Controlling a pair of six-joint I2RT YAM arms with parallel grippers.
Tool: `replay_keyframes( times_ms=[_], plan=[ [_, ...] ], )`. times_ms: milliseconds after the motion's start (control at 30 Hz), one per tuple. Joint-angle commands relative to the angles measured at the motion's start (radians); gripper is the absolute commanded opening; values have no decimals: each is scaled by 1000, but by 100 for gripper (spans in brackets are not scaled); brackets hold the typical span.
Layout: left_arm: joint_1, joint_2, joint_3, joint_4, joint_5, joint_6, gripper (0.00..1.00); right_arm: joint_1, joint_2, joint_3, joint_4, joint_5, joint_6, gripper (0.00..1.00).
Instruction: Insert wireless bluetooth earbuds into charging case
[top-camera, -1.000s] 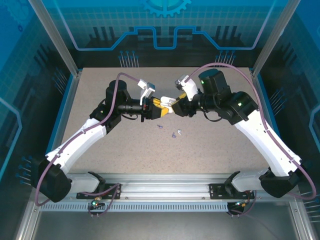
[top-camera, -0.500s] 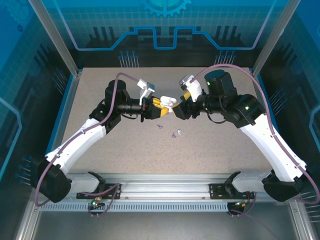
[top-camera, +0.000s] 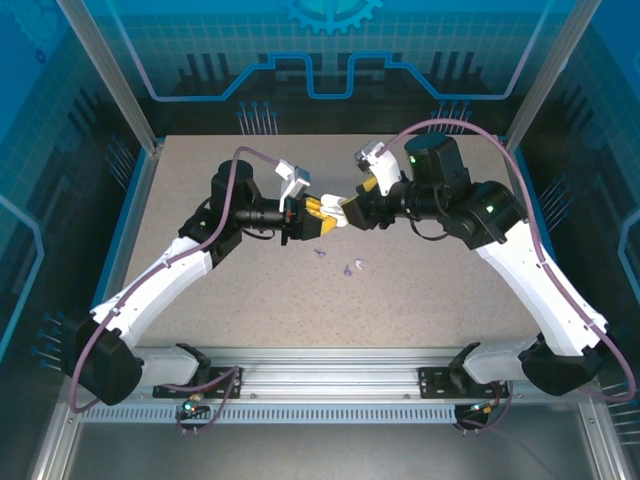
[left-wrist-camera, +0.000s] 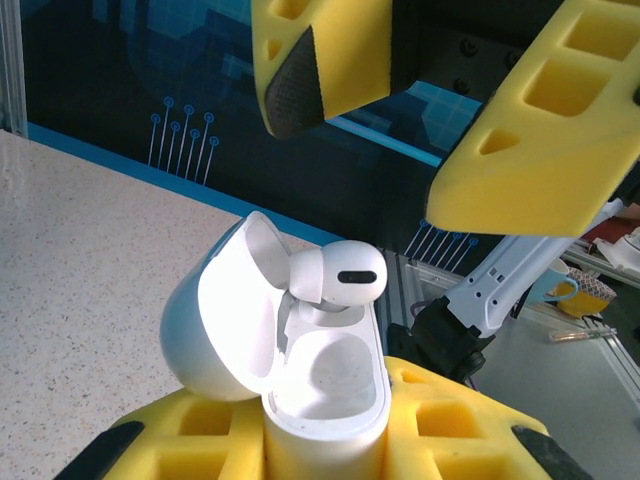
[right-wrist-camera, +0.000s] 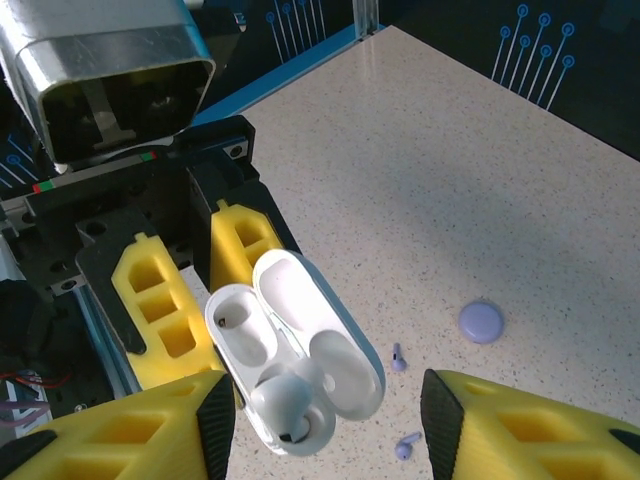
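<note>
Twin white-and-black arms, yellow fingers
Left arm (top-camera: 160, 275) and right arm (top-camera: 540, 280): white links, black joints, mauve cables (top-camera: 455, 122) looping alongside; fingers (left-wrist-camera: 540, 150) are yellow blocks with square pockets and black textured pads (left-wrist-camera: 290, 95)

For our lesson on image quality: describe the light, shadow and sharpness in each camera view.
Left wrist: the white charging case is glossy and bright against a dark backdrop. Right wrist: a soft shadow crosses the sunlit table. Top external: even light, but the case is too small to show detail.
</note>
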Motion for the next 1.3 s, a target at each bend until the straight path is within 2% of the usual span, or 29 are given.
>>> replay_keyframes(
  times_ms=[0, 200, 500, 700, 967, 1267],
  plan=[
    [-1, 1, 20, -18, -1, 34, 3, 29, 31, 47, -19, 19, 4, 55],
    [-1, 2, 25, -21, -24, 34, 2, 41, 67, 56, -73, 82, -6, 57],
    [0, -5, 24, -12, -45, 34, 2, 30, 31, 5, -93, 141, -6, 57],
    [0, -6, 21, -2, -45, 25, 2, 13, 0, -25, -77, 93, -6, 57],
    [0, -20, 15, -2, -50, 27, 2, 0, -11, -43, -72, 52, -6, 39],
    [1, -22, 8, -14, -69, 40, 2, -2, -28, -40, -49, -11, -1, 42]
  ],
)
